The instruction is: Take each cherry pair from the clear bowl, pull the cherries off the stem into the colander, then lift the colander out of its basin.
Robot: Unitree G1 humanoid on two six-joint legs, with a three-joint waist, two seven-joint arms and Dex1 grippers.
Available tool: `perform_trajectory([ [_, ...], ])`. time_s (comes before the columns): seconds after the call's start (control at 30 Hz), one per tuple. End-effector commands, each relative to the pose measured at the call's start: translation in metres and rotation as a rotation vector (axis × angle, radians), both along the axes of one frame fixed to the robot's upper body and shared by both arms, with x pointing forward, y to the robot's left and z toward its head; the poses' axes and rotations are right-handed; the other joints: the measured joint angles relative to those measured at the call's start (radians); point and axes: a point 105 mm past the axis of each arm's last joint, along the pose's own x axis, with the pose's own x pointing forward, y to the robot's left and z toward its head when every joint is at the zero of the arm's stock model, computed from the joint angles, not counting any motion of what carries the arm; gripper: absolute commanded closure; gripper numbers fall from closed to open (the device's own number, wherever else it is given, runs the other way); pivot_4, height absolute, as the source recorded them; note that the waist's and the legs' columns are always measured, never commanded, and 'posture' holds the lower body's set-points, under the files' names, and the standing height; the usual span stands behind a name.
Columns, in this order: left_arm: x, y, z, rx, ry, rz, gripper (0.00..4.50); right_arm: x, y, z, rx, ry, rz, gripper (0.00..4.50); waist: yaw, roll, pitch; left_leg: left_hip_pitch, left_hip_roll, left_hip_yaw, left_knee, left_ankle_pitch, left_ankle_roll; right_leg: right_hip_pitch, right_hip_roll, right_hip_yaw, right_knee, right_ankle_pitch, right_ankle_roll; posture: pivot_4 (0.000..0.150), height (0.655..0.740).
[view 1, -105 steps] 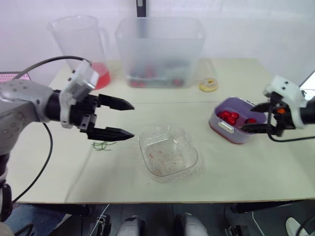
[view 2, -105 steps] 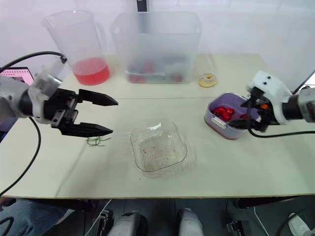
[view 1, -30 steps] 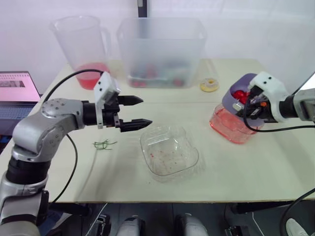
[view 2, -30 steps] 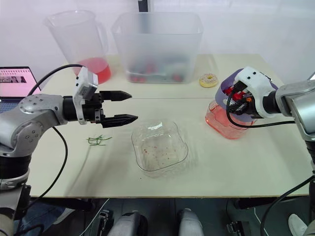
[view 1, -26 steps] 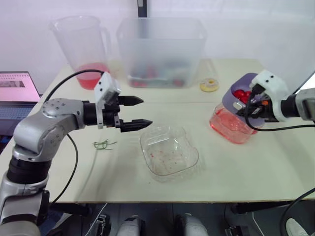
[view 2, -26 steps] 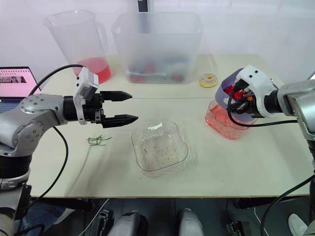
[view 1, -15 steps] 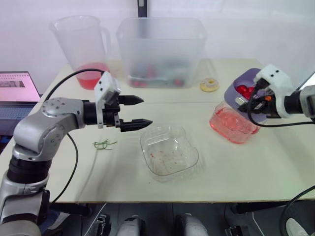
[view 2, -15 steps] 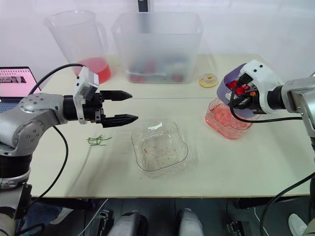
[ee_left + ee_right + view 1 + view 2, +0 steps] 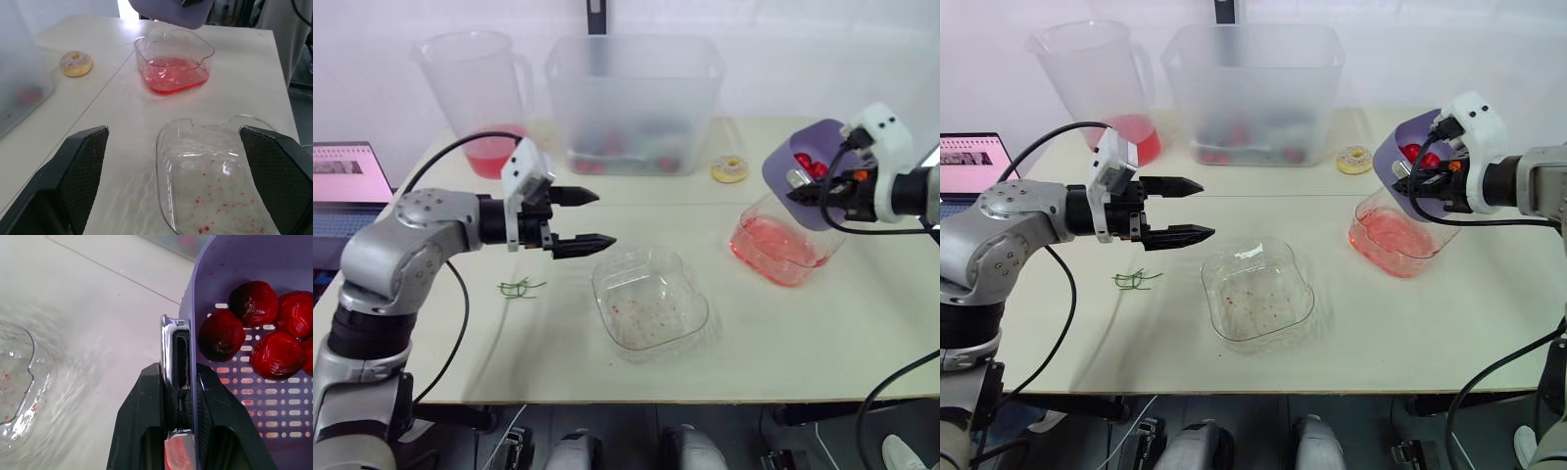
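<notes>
Clear bowl [image 9: 649, 311] empty; right gripper [image 9: 178, 382] clamps cherry-filled colander [image 9: 784, 174] clear of basin [image 9: 778, 257], left gripper [image 9: 604, 217] agape, so task looks essentially finished.

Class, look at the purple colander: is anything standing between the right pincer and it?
Nothing visible. The right pincer is shut on the metal handle of the colander, holding it tilted above the basin.

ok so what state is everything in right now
colander: raised above its basin, tilted, cherries inside
basin: on the table, holding red liquid
clear bowl: on the table, empty of cherries
stems: lying loose on the table
left gripper: open, above the table
right gripper: shut on the colander's metal handle
pitcher: upright, red at the bottom
donut: flat on the table
laptop: open, screen lit
</notes>
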Motion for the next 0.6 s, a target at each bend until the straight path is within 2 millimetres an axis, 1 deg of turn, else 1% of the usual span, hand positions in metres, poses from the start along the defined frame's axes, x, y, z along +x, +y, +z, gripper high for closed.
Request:
perform_trajectory([
  [0.03, -0.0032, -0.0006, 0.0112, 0.005, -0.051, -0.009, 0.00, -0.0030, -0.0009, 0.0086, 0.029, -0.046, 0.000, 4.26, 0.000, 0.000, 0.000, 0.000, 0.000, 0.000, 0.000, 0.000, 0.000, 0.000, 0.000, 0.000, 0.000, 0.000, 0.000, 0.150, 0.6863],
  [0.07, -0.0029, -0.0005, 0.0111, 0.006, -0.052, -0.007, 0.00, -0.0024, -0.0022, 0.0064, 0.022, -0.043, -0.005, 4.26, 0.001, 0.000, 0.000, 0.000, 0.000, 0.000, 0.000, 0.000, 0.000, 0.000, 0.000, 0.000, 0.000, 0.000, 0.000, 0.150, 0.6863],
  [0.17, -0.0023, 0.0000, 0.0116, 0.008, -0.054, -0.003, 0.00, -0.0015, -0.0005, 0.0078, 0.044, -0.048, -0.001, 4.26, 0.000, 0.000, 0.000, 0.000, 0.000, 0.000, 0.000, 0.000, 0.000, 0.000, 0.000, 0.000, 0.000, 0.000, 0.000, 0.150, 0.6863],
  [0.27, -0.0021, 0.0004, 0.0117, 0.008, -0.053, 0.000, 0.00, -0.0004, -0.0041, 0.0054, 0.015, -0.047, -0.014, 4.26, 0.000, 0.000, 0.000, 0.000, 0.000, 0.000, 0.000, 0.000, 0.000, 0.000, 0.000, 0.000, 0.000, 0.000, 0.000, 0.150, 0.6863],
  [0.33, -0.0022, 0.0007, 0.0111, 0.011, -0.050, 0.002, 0.00, 0.0004, -0.0022, 0.0073, 0.033, -0.047, -0.007, 4.26, 0.000, 0.000, 0.000, 0.000, 0.000, 0.000, 0.000, 0.000, 0.000, 0.000, 0.000, 0.000, 0.000, 0.000, 0.000, 0.150, 0.6863],
  [0.4, -0.0020, 0.0006, 0.0116, 0.007, -0.048, 0.003, 0.00, -0.0008, -0.0004, 0.0022, 0.008, -0.029, 0.008, 4.26, 0.000, 0.000, 0.000, 0.000, 0.000, 0.000, 0.000, 0.000, 0.000, 0.000, 0.000, 0.000, 0.000, 0.000, 0.000, 0.150, 0.6863],
  [0.47, -0.0017, 0.0009, 0.0116, 0.003, -0.047, 0.005, 0.00, 0.0007, -0.0010, 0.0040, 0.011, -0.036, 0.002, 4.26, 0.000, 0.000, 0.000, 0.000, 0.000, 0.000, 0.000, 0.000, 0.000, 0.000, 0.000, 0.000, 0.000, 0.000, 0.000, 0.150, 0.6863],
  [0.57, -0.0019, 0.0005, 0.0161, -0.030, -0.055, 0.004, 0.00, 0.0003, -0.0015, 0.0031, -0.011, -0.031, 0.011, 4.26, 0.001, 0.000, 0.000, 0.000, 0.000, 0.000, 0.000, 0.000, 0.000, 0.000, 0.000, 0.000, 0.000, 0.000, 0.000, 0.150, 0.6863],
  [0.6, -0.0025, 0.0003, 0.0189, -0.048, -0.056, 0.000, 0.00, 0.0011, -0.0021, 0.0056, 0.000, -0.039, 0.007, 4.26, 0.001, 0.000, 0.000, 0.000, 0.000, 0.000, 0.000, 0.000, 0.000, 0.000, 0.000, 0.000, 0.000, 0.000, 0.000, 0.150, 0.6863],
])
